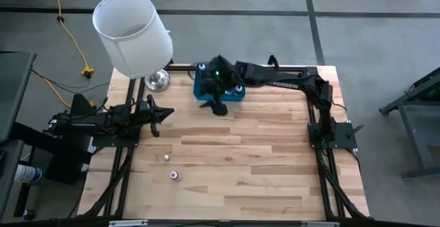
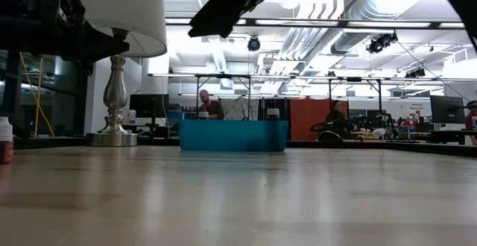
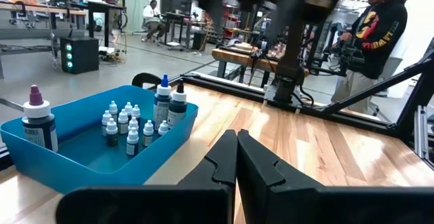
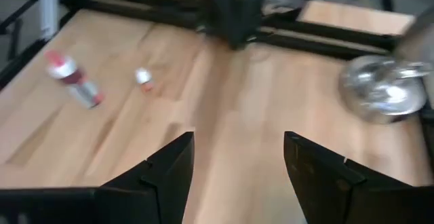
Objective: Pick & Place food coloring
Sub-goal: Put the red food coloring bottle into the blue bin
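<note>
blue bin (image 1: 206,93) under right gripper (image 1: 218,106), fingers apart, empty. left gripper (image 1: 159,119) pinched together, idle. two food coloring bottles (image 1: 174,176) well off toward the left arm, probably upright. risk: long reach tips one.

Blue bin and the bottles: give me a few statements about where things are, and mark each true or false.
1. The blue bin sits at the table's far edge, beside the lamp base. True.
2. Every food coloring bottle is already in the bin. False: two bottles lie out on the wood.
3. The right gripper is open and empty. True.
4. The left gripper holds a bottle. False: it is shut on nothing.
5. The bin is empty. False: small bottles stand in it, with taller ones among them.
</note>
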Available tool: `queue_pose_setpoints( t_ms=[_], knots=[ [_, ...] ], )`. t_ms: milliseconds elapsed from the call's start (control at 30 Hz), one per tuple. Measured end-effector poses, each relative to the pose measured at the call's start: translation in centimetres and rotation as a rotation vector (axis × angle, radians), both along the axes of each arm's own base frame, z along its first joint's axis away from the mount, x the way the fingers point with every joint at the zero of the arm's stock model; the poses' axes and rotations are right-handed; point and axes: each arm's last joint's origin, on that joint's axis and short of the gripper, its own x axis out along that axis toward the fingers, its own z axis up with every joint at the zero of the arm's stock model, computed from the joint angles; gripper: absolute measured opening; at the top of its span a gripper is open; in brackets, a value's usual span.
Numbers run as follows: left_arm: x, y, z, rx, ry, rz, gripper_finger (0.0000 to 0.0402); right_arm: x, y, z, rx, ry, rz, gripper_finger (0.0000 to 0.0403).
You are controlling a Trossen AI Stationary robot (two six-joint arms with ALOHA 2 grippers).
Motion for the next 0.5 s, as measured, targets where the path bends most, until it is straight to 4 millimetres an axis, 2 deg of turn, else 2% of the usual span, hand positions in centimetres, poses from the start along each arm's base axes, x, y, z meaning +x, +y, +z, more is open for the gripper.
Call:
queue_pose_setpoints(
  t_ms=[167,300,500],
  knots=[
    [0.0,0.0,0.0,0.000,0.000,-0.001,0.0000,-0.7,4.3,-0.8,-0.024,0.051,0.038,0.0216],
    [0.0,0.0,0.0,0.000,0.000,-0.002,0.0000,-0.5,8.2,-1.7,-0.047,0.107,0.010,0.0217],
    [0.0,0.0,0.0,0.000,0.000,-0.003,0.0000,-0.2,13.8,-2.2,-0.039,0.127,0.023,0.0214]
  ],
)
